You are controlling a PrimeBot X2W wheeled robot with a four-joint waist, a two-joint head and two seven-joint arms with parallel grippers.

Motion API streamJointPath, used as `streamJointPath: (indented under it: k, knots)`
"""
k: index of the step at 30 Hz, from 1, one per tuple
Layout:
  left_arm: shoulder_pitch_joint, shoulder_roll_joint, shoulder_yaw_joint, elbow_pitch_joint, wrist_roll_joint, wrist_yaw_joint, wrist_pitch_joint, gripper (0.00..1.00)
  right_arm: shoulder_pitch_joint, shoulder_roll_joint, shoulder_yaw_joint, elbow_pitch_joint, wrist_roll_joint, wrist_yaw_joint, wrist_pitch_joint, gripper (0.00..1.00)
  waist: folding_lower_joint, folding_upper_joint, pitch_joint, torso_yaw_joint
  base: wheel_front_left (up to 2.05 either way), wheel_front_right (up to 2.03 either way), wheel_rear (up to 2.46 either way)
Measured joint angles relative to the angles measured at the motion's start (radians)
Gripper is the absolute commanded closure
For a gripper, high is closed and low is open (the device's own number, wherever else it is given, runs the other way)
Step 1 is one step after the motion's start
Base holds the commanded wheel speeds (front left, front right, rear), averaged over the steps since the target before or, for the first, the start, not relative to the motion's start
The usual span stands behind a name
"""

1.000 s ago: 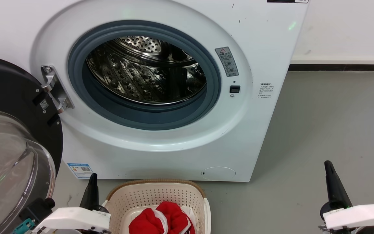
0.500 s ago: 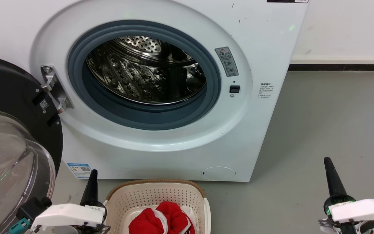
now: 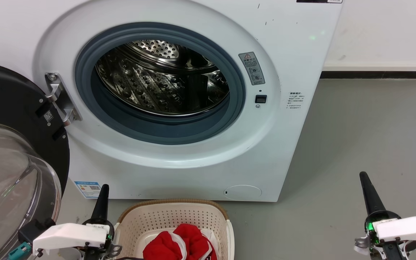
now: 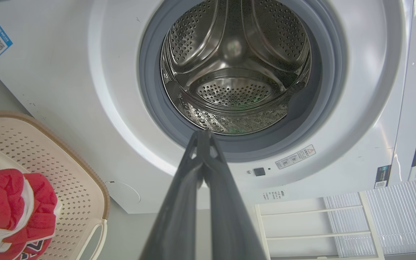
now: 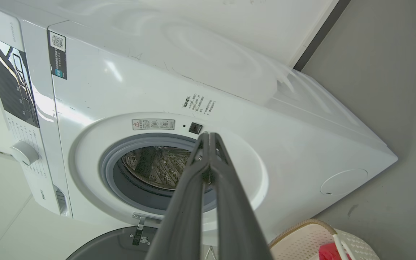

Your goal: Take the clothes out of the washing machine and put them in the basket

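Both left gripper [image 4: 203, 135] & right gripper [image 5: 208, 135] are sitting pinched together, empty; clothes [image 3: 179, 243] are looking soft, light, so grab any fold.

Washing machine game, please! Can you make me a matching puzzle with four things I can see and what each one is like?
Things:
1. clothes
2. drum
3. door
4. left tool

What it is like:
A. swung wide open
B. shut, holding nothing
C. red and white, lying in the basket
D. shiny steel with holes, no clothes seen inside

Right pairs: 1-C, 2-D, 3-A, 4-B
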Motion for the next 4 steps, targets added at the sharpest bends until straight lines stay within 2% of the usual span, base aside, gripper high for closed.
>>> streamJointPath:
  k: [4]
  knots:
    - [-0.006,0.0,0.003,0.002,-0.039,-0.004,0.009,1.0,-0.011,0.0,-0.003,0.006,0.038,0.0,0.011,1.0,0.0,0.0,0.0,0.0,0.0,0.0,0.0]
